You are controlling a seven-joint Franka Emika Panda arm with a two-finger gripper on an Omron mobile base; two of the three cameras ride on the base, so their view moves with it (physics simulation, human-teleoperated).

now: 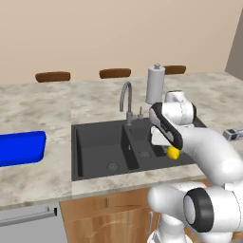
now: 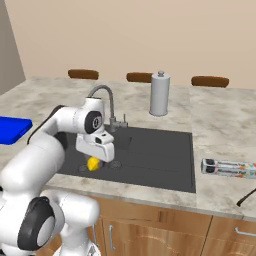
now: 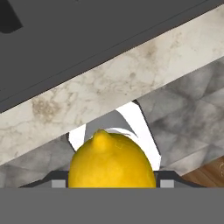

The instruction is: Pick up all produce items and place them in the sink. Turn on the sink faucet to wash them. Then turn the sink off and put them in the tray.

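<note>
A small yellow lemon-like fruit sits between the fingers of my gripper, which is shut on it. The fruit hangs over the front part of the black double sink, by the smaller basin and close to the counter's front strip. The grey gooseneck faucet stands behind the sink; no water shows. The blue tray lies on the counter left of the sink.
A white paper-towel roll stands behind the sink to the right. A wrapped roll box lies on the counter to the right of the sink. Brown chair backs line the far side.
</note>
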